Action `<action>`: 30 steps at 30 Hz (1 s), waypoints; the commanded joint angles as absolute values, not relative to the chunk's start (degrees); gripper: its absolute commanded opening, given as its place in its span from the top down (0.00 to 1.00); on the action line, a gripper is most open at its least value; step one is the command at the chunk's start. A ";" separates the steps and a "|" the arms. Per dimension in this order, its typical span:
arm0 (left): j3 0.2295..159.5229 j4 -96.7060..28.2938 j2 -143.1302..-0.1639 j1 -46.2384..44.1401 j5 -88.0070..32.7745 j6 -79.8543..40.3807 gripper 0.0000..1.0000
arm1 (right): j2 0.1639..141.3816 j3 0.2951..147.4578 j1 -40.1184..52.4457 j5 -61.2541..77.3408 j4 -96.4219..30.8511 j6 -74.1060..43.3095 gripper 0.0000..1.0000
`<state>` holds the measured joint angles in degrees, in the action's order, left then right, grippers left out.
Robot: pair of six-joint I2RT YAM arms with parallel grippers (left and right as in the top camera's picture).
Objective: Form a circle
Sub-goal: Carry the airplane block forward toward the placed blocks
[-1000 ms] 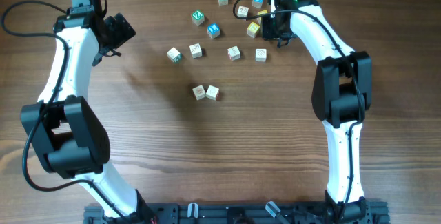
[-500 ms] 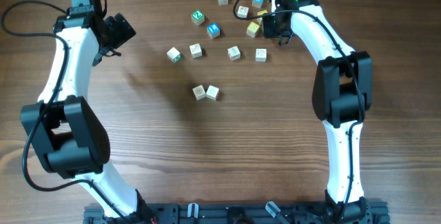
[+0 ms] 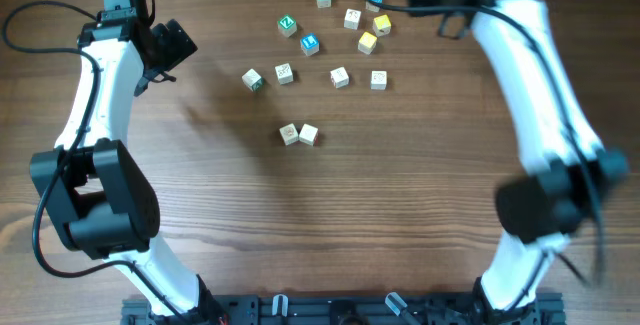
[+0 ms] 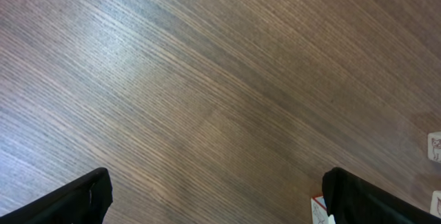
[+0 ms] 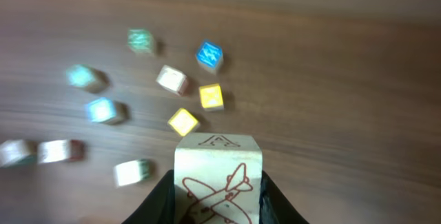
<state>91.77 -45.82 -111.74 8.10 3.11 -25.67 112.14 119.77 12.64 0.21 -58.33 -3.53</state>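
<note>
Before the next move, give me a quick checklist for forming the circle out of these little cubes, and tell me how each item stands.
1. Grip: ok. The right claw is shut on a cube with a plane drawing, held above the table.
2. Right arm steady: not ok. It is blurred in the overhead view.
3. Left claw out of the way: ok. It is open over bare wood, off to the side of the cubes.
4. Circle formed: not ok. The loose cubes lie scattered, with no ring to be seen.
5. Spot for the held cube: cannot tell. No gap stands out as its place.
</note>
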 commanded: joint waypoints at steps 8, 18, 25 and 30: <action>91.77 -45.71 -111.70 8.21 3.05 -26.17 0.00 | 95.29 118.91 12.43 15.66 -83.09 -2.96 0.96; 91.77 -45.71 -111.70 8.21 3.05 -26.15 0.00 | 96.25 82.50 20.86 21.10 -66.87 -5.19 0.94; 91.77 -45.71 -111.70 8.21 3.05 -26.17 0.00 | 96.27 57.60 32.34 11.40 -34.59 -5.98 0.88; 91.77 -45.71 -111.70 8.21 3.05 -26.15 0.00 | 96.27 52.36 40.27 0.95 -24.16 -6.02 0.83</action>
